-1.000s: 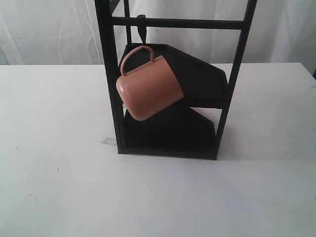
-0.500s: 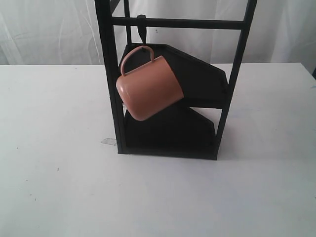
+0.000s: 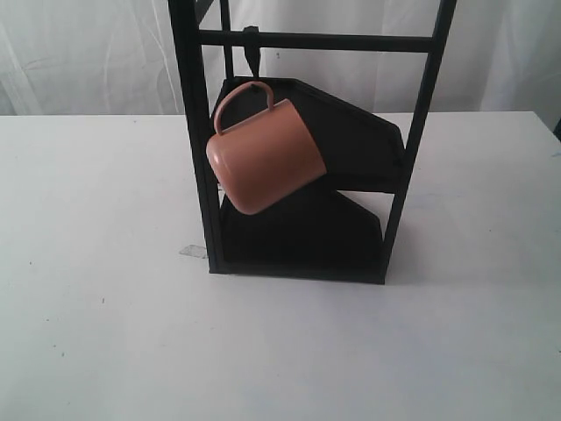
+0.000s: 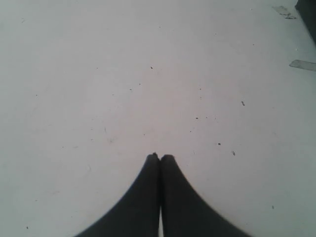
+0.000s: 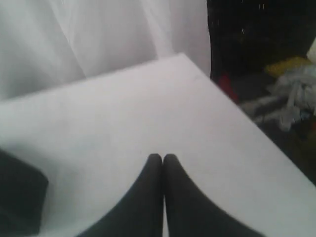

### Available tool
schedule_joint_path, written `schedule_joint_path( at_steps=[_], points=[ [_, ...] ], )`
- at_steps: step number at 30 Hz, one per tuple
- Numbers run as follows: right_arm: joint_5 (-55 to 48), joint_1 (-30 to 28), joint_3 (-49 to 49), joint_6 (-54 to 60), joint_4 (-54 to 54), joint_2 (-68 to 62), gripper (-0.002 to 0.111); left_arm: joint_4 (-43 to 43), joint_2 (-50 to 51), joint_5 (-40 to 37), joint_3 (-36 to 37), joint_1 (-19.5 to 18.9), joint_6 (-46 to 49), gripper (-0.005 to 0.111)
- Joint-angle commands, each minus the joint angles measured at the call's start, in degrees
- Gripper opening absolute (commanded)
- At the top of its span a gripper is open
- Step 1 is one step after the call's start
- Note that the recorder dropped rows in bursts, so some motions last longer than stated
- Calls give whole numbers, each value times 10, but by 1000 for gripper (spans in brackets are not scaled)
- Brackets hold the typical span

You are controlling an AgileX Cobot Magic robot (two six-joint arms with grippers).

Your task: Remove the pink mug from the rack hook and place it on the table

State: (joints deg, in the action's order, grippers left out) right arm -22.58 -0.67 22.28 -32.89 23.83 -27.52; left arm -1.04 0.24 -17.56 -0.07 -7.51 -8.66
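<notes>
The pink mug (image 3: pixel 263 160) hangs tilted by its thin loop handle from the black rack hook (image 3: pixel 252 54), which drops from the top crossbar of the tall black rack (image 3: pixel 195 132). The mug's closed base faces the exterior camera, and the rack stands on the white table (image 3: pixel 96 333). Neither gripper shows in the exterior view. In the left wrist view my left gripper (image 4: pixel 160 157) is shut with nothing in it, above bare speckled table (image 4: pixel 123 74). In the right wrist view my right gripper (image 5: pixel 162 157) is also shut and empty, over the table near its corner (image 5: pixel 180 57).
Dark angled shelves (image 3: pixel 351 145) fill the rack behind and below the mug. Bits of clear tape (image 3: pixel 193 251) lie by the rack's left foot. A white curtain (image 3: pixel 79 53) hangs behind the table. Beyond the table's edge in the right wrist view is dark clutter (image 5: pixel 286 84).
</notes>
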Motion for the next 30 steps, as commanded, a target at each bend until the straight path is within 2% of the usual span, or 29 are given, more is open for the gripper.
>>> schedule_joint_path(
  at_steps=[1, 2, 3, 6, 8, 11, 15, 21, 26, 30],
  points=[
    [-123, 51, 85, 416, -330, -163, 0, 1, -2, -18, 1, 2, -3, 0],
    [-167, 65, 96, 556, -463, -215, 0, 1, -2, -18, 1, 2, -3, 0],
    [-217, 75, 101, 643, -540, -256, 0, 1, -2, -18, 1, 2, -3, 0],
    [-317, 101, 113, 851, -710, -353, 0, 1, -2, -18, 1, 2, -3, 0],
    [-327, 110, 124, 909, -775, -376, 0, 1, -2, -18, 1, 2, -3, 0],
    [-332, 110, 125, 917, -836, -375, 0, 1, -2, -18, 1, 2, -3, 0],
    [-401, 140, 125, 967, -842, -375, 0, 1, -2, -18, 1, 2, -3, 0],
    [-392, 193, 145, 961, -769, -375, 0, 1, -2, -18, 1, 2, -3, 0],
    [-416, 217, 263, 899, -731, -375, 0, 1, -2, -18, 1, 2, -3, 0],
    [-327, 219, 344, 884, -711, -375, 0, 1, -2, -18, 1, 2, -3, 0]
  ],
)
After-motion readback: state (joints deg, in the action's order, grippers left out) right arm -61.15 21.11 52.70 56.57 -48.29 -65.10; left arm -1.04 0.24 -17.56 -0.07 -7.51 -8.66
